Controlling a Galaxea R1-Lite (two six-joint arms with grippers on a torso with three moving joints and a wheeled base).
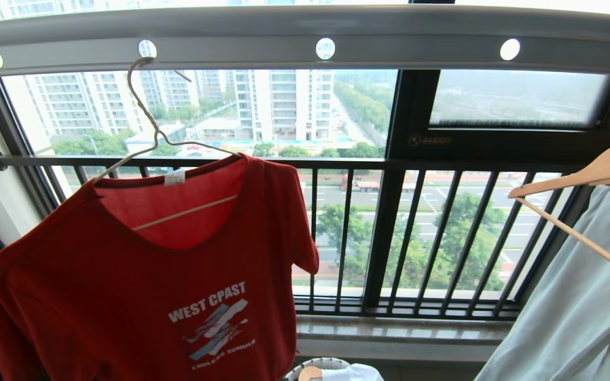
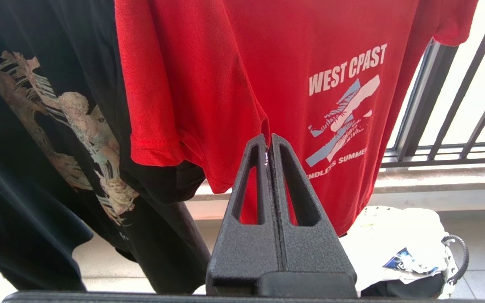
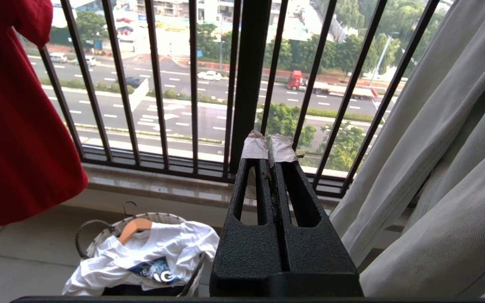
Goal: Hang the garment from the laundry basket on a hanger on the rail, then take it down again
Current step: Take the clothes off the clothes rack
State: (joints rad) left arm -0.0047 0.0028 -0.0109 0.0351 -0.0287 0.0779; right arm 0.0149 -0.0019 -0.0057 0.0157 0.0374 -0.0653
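The garment (image 1: 125, 296), a red T-shirt with white lettering, hangs on the thin cream hanger (image 1: 152, 127), tilted down to the left. The hanger's hook sits in a round hole of the grey rail (image 1: 389, 32). Neither gripper shows in the head view. In the left wrist view my left gripper (image 2: 267, 136) is shut, with its tips pinching a bit of the garment (image 2: 225, 63) near a sleeve seam. My right gripper (image 3: 270, 147) is shut and empty, pointing at the window bars. The laundry basket (image 1: 326, 363) stands on the floor below.
The basket (image 3: 162, 217) holds a white T-shirt (image 3: 141, 248) and a wooden hanger (image 3: 135, 227). A black printed T-shirt (image 2: 36, 147) hangs left of the garment. A pale grey-green garment (image 1: 575, 296) on a thick wooden hanger (image 1: 601, 169) hangs at right. The black window railing (image 1: 337, 164) and stone sill (image 1: 389, 330) lie behind.
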